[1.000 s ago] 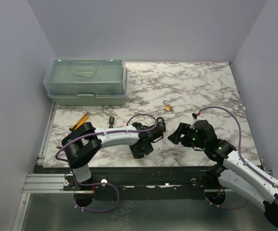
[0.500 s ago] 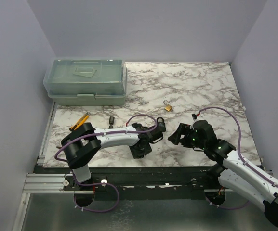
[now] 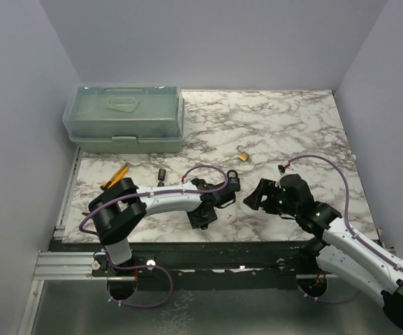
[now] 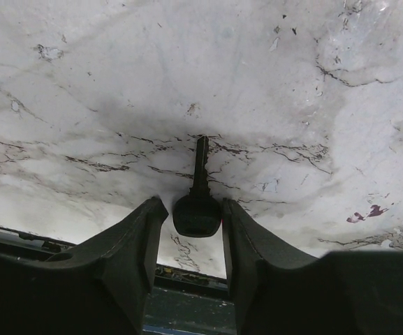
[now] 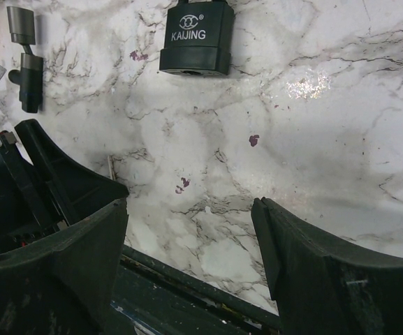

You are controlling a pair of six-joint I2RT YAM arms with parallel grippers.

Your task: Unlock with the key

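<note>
L gripper (image 4: 193, 227) is straddling the key (image 4: 197, 209). Jaws are standing narrowly apart, one each side of the round black head, and are not yet clamping: one finger looks to be touching the head, the other is showing a sliver of gap. Key is lying flat on the table (image 4: 313, 84), near its front edge. Long axis is running straight out from the gripper, w/ head nearest the palm and blade pointing away. Approach is thus lining up w/ the axis, so next move prob. needs only a squeeze, then a lift. R gripper (image 5: 187, 223) is hovering w/ jaws wide apart, holding nothing, facing the black padlock (image 5: 196, 38) lying just beyond it. L arm is nearer the key; R arm is nearer the padlock.
</note>
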